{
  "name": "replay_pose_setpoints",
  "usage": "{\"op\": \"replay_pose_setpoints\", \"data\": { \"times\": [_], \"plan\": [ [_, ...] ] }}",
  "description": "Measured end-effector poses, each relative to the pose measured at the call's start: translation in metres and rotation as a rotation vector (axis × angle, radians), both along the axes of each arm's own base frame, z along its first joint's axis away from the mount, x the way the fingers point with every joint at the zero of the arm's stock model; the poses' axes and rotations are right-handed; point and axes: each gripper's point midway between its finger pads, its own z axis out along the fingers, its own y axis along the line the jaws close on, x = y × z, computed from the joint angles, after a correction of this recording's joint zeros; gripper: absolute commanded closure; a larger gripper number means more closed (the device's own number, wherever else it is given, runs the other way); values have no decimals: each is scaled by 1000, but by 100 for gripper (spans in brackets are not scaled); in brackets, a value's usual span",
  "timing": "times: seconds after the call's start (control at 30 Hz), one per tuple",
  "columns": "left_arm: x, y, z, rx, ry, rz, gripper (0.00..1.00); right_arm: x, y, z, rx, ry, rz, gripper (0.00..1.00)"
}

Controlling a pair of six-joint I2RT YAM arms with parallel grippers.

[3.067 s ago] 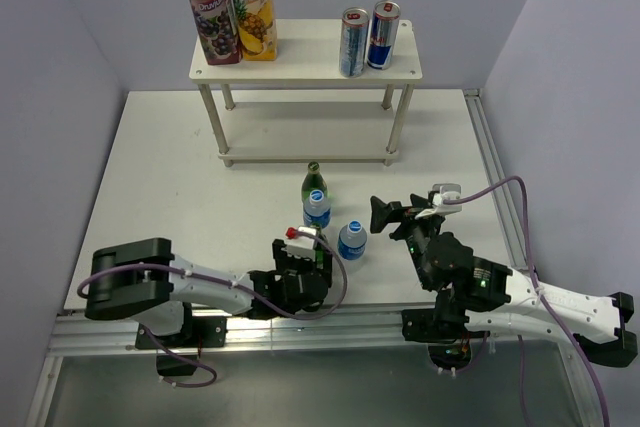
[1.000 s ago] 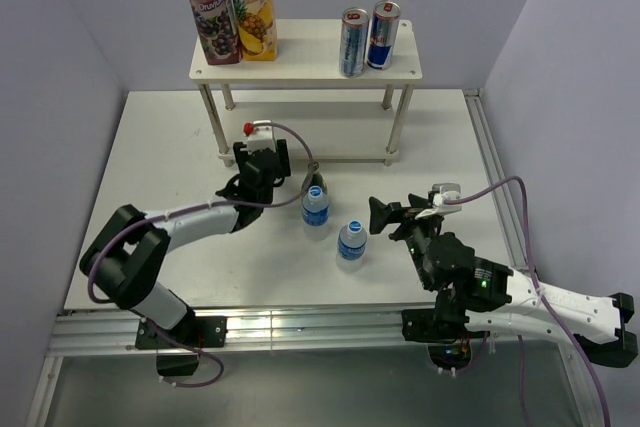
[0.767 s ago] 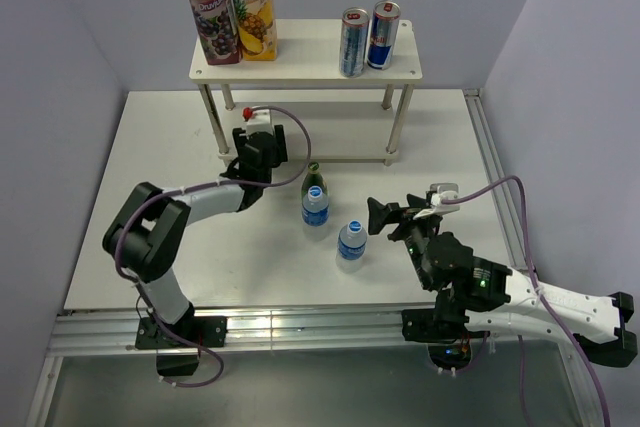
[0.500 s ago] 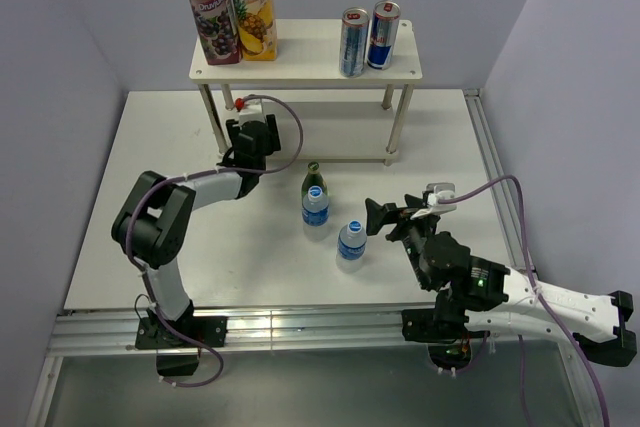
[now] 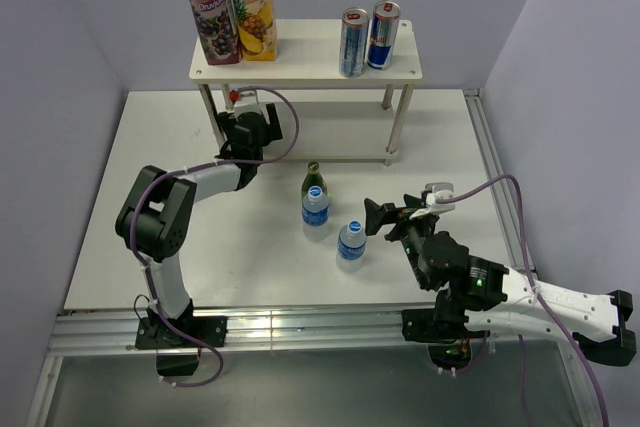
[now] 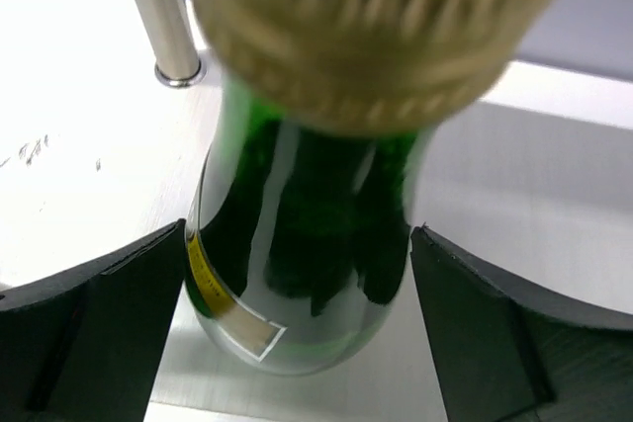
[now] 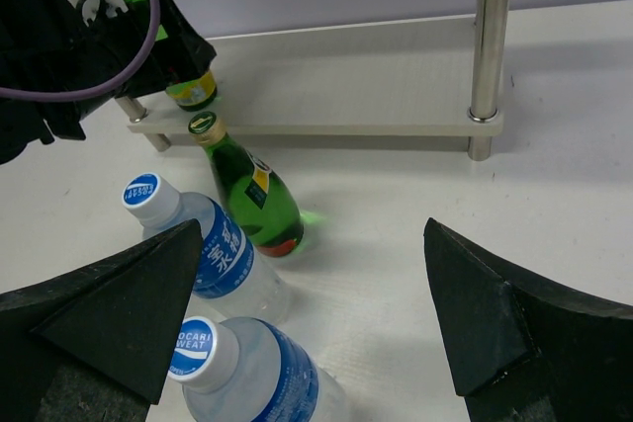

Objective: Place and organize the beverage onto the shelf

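While left fingers [image 6: 99, 333] flank a green bottle [image 6: 297, 244] on the shelf [image 5: 300, 65], right fingers [image 7: 119, 313] hang wide apart.
Left fingers spread wide either side of the bottle, upright on the lower board beside a post [image 6: 163, 17]; contact unclear. Right fingers fully parted, empty, above the table [image 5: 180, 227] near 2 water bottles [image 5: 316, 209]. 2 cartons [image 5: 212, 7], 2 cans [image 5: 354, 42] on top board.

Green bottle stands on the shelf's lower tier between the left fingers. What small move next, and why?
Probably draw the left gripper straight back from the shelf. The green bottle stands upright on the lower board with the jaws spread either side, so it looks released; swinging sideways could tip it.
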Motion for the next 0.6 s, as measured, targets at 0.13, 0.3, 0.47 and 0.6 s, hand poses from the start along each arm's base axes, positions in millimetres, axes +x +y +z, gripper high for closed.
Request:
{"op": "replay_pose_setpoints", "data": {
  "times": [0.13, 0.3, 0.47, 0.6],
  "plan": [
    [0, -1, 9, -18, -18, 0, 1, 0, 0, 0, 0, 0, 0, 0],
    [-21, -1, 28, -38, -43, -12, 1, 0, 0, 0, 1, 0, 0, 0],
    [-53, -16, 54, -49, -72, -53, 1, 0, 0, 1, 2, -1, -1, 0],
    [-91, -31, 62, -57, -68, -89, 1, 0, -1, 1, 5, -2, -1, 0]
  ]
}}
